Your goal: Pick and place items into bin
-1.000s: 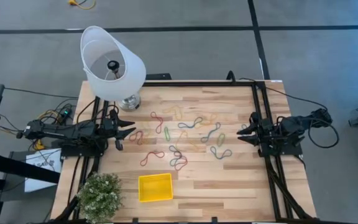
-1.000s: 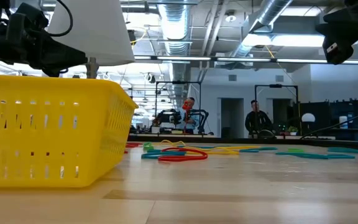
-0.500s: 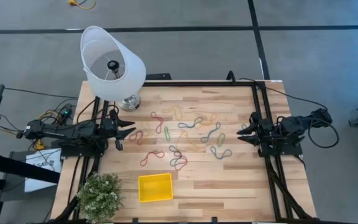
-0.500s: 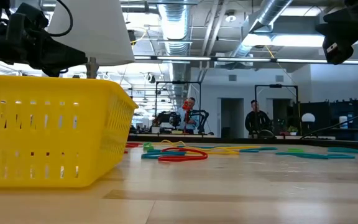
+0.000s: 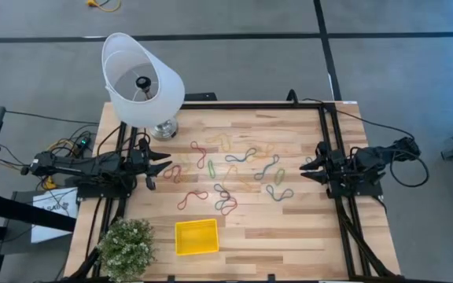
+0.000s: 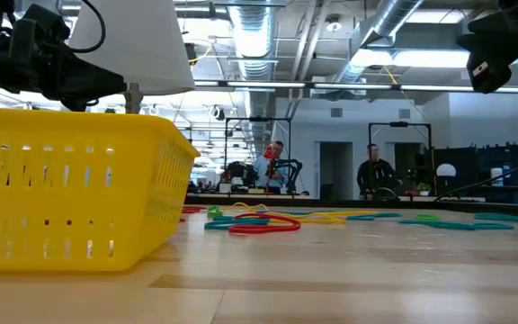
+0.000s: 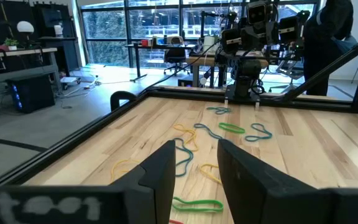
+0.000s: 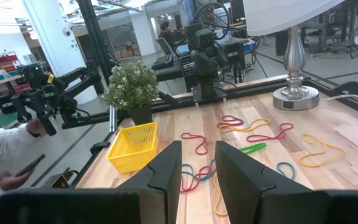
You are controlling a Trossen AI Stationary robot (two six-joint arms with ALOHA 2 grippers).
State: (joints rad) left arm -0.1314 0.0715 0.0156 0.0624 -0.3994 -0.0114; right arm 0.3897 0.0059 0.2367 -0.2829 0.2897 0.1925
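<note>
My left gripper (image 5: 163, 163) at the table's left edge, fingers parted and empty, my right gripper (image 5: 305, 170) opposite, likewise ajar and empty, coloured rubber bands (image 5: 234, 173) strewn between us, yellow bin (image 5: 196, 237) nearer the front, beside the potted plant (image 5: 127, 245).

My matt black fingers (image 7: 166, 177) hover over pale planked wood tabletop (image 5: 289, 228); square yellow slotted plastic bin (image 5: 196, 237); shiny metal lamp base (image 8: 296, 96).
</note>
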